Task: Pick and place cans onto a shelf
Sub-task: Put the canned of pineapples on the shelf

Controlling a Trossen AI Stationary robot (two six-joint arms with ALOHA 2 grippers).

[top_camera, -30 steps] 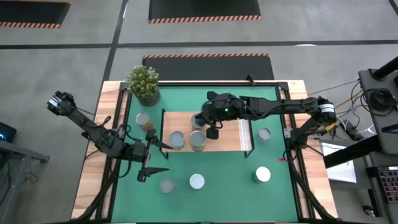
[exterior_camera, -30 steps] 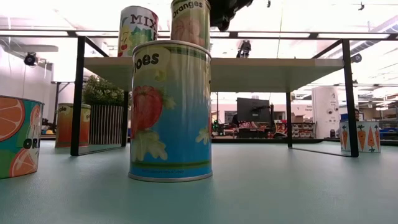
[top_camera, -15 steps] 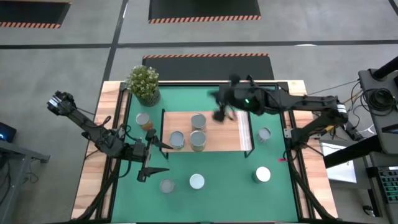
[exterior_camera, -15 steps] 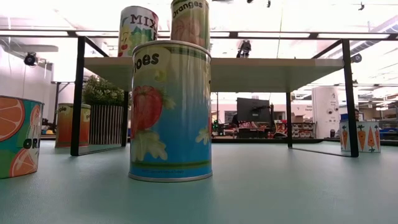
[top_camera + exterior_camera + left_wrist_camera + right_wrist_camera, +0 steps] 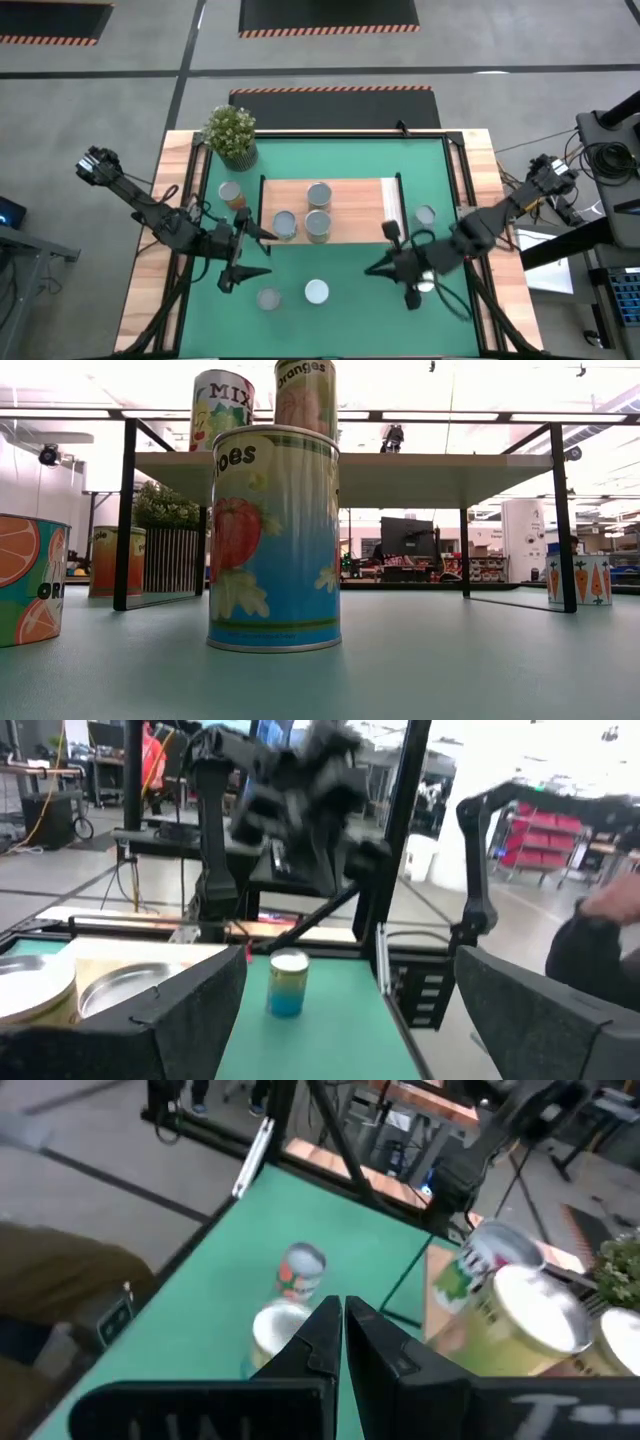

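The shelf [image 5: 352, 208] is a light-wood board on a black frame in the middle of the green mat. Three cans stand on it: one at the far side [image 5: 318, 194] and two at the near side [image 5: 284, 224] [image 5: 318, 227]. Loose cans stand on the mat [image 5: 268, 298] [image 5: 316, 291] [image 5: 424, 214], and another can [image 5: 231, 193] stands left of the shelf. My left gripper [image 5: 268, 254] hovers open near the shelf's near left corner, holding nothing. My right gripper [image 5: 378, 267] is shut and empty over the mat's near right part, beside a white-topped can [image 5: 424, 281].
A potted plant [image 5: 231, 133] stands at the far left corner of the mat. In the low view a tomato can [image 5: 273, 540] fills the foreground, with an orange can [image 5: 30, 590] at the left and a carrot can [image 5: 580, 580] far right. The shelf's right half is bare.
My right gripper, shut throughout, has drawn back from the far can on the shelf toward the table's far edge. It then swung fast to the near right part of the mat. The can stays upright on the shelf. My left arm has kept its place.
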